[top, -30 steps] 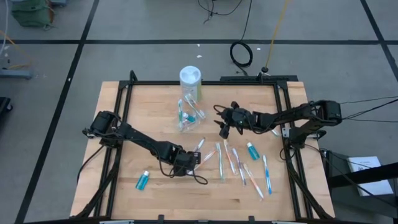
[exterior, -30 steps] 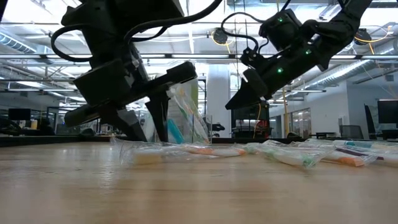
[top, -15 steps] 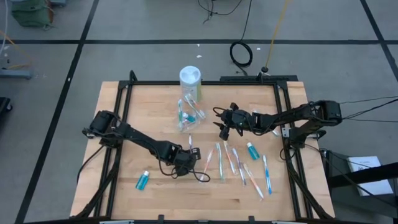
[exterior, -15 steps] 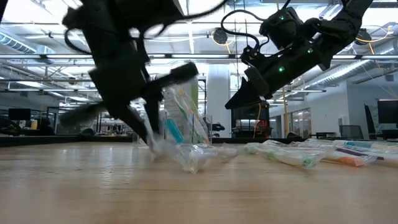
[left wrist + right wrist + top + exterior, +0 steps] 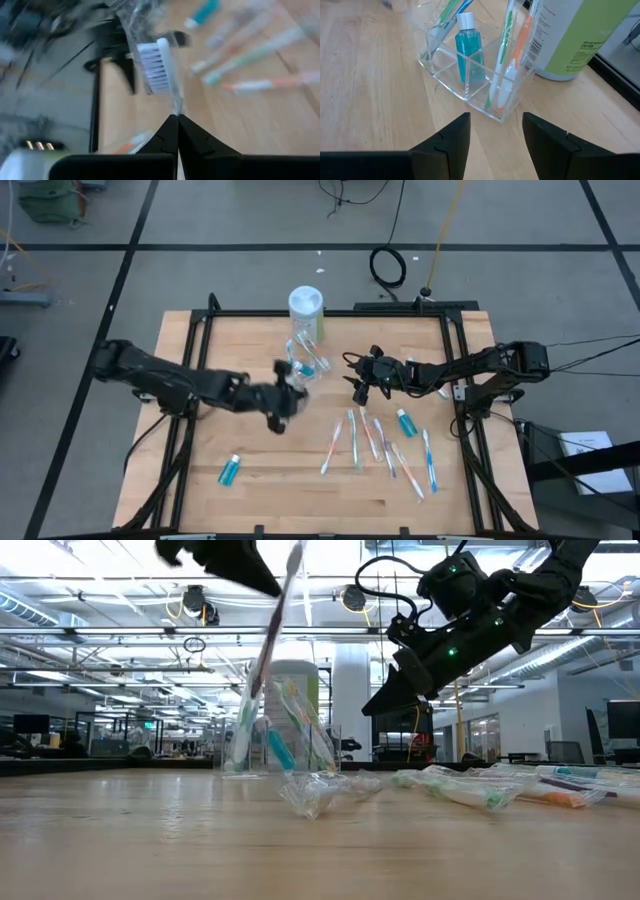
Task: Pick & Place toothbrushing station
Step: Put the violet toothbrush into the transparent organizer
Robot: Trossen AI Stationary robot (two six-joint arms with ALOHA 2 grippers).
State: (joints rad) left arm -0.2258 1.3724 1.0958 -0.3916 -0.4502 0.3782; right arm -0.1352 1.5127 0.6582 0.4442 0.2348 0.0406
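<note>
**Ana:** Left gripper (image 5: 283, 398) is closed tight on a wrapped toothbrush (image 5: 159, 64); in the left wrist view the two fingers meet on the handle and the white bristles stand out past the tips. It is in the air just beside the toothbrushing station (image 5: 305, 363), on the side away from the white canister (image 5: 306, 307).

**Ben:** And the station itself?

**Ana:** It stands on the table (image 5: 200, 445) right beside the canister, a clear holder with compartments. It already has some brushes and a small blue bottle (image 5: 468, 47) in it.

**Ben:** Which arm is nearer to it?

**Ana:** I think the left one. The right gripper (image 5: 361, 383) waits on the other side of the station, a little farther off, with its fingers apart and nothing between them.

**Ben:** How does the brush lie?

**Ana:** In the low view it hangs steeply, almost upright, with its lower end at the station. I judge that the next move must bring this end over an open compartment.
</note>
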